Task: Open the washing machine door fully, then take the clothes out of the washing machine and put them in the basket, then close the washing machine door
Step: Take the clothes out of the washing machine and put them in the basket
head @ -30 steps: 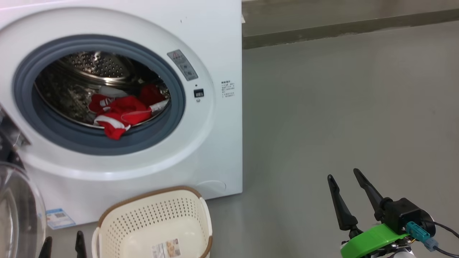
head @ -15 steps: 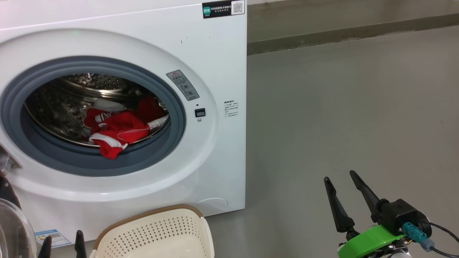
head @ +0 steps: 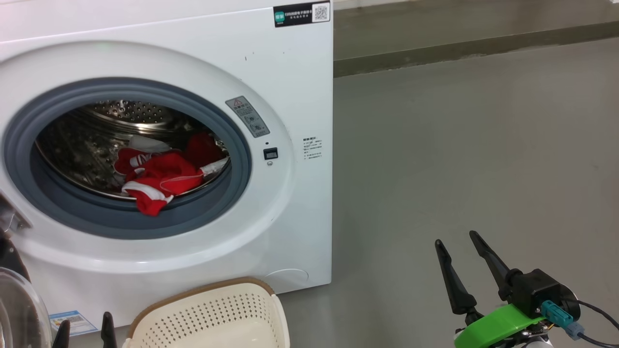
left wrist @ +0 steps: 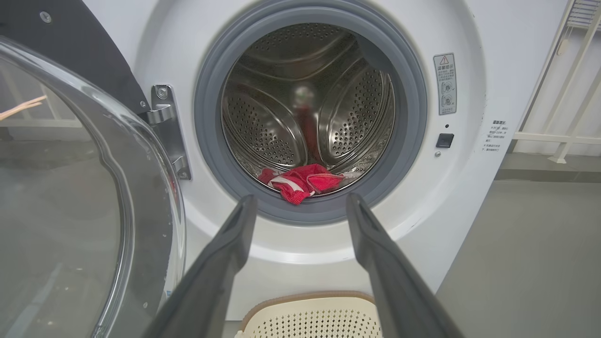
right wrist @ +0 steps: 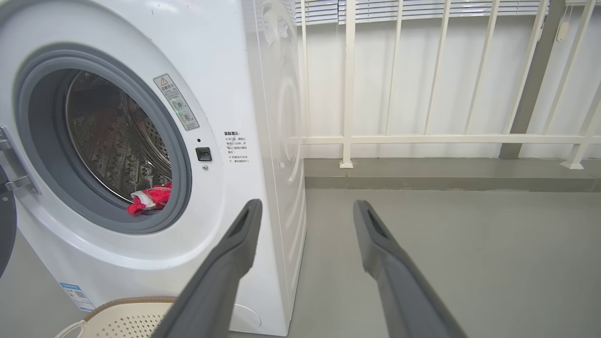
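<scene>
Red clothes (head: 159,176) with white trim, heaped low at the front of the perforated steel drum (left wrist: 281,117), one fold hanging over the lip onto the grey rubber ring (head: 145,224). Around them the white washing machine (head: 290,72), standing on a grey floor (head: 459,145). Warning sticker (head: 247,116) and small black latch socket (head: 270,153) right of the ring, black QR label (head: 302,13) at the top corner, blue label (head: 72,323) low on the front.

Washing machine door (left wrist: 61,188) standing open on its metal hinge (left wrist: 164,126) at the left of the opening, glass bowl close beside the left gripper (head: 85,331), not across the mouth of the drum.

Cream basket (head: 217,309) with brown rim on the floor below the opening, close in front of the machine, visible inside bare.

Left gripper low between door and basket, fingers spread wide, holding nothing, aimed at the drum. Line from fingers to heap open.

Right gripper (head: 455,238) well to the right over bare floor, jaws wide and empty, green bracket (head: 498,321) behind the fingers.

White railing (right wrist: 422,138) beyond the machine's right side.
</scene>
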